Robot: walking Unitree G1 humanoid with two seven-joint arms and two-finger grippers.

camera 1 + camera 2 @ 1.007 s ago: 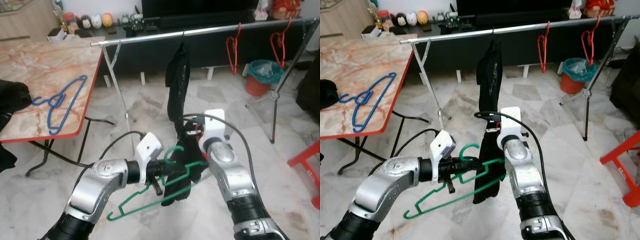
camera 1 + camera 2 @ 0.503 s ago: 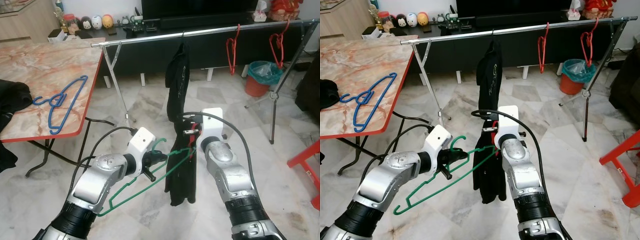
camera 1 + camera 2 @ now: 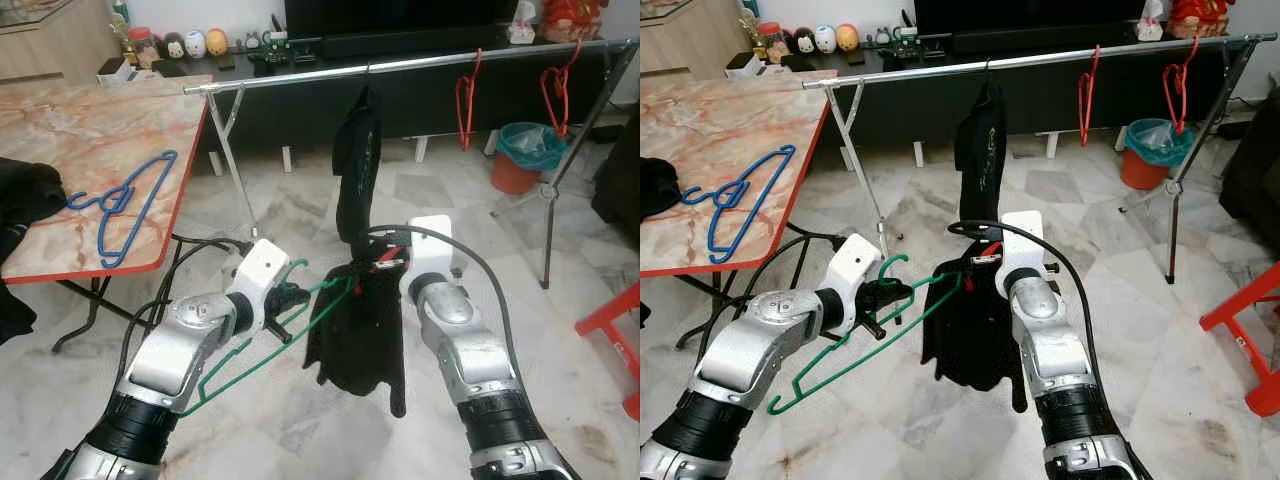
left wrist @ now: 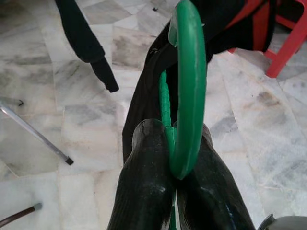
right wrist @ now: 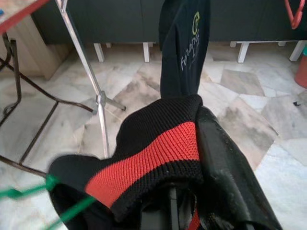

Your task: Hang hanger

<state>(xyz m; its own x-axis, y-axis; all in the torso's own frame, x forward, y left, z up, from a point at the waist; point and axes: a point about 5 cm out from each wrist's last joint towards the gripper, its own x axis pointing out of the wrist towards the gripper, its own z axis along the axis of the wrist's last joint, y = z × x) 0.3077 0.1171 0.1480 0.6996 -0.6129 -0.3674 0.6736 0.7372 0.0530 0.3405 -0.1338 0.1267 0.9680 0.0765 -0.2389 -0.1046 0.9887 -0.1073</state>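
A robot stands before a metal clothes rail (image 3: pixel 420 62), arms raised in front of its chest. The left gripper (image 4: pixel 175 158) is closed on the neck of a green hanger (image 3: pixel 855 350), just under its hook. The right gripper (image 5: pixel 184 201) is clamped on the black-and-red collar of a dark garment (image 3: pixel 355 335), which hangs partly threaded over one arm of the hanger. The dressing step appears unfinished. Next, the garment likely needs settling across both hanger arms, then the hook lifted onto the rail, between a hanging black garment (image 3: pixel 357 165) and two red hangers (image 3: pixel 466 95). A blue hanger (image 3: pixel 120 205) lies on the marble table (image 3: pixel 60 130).
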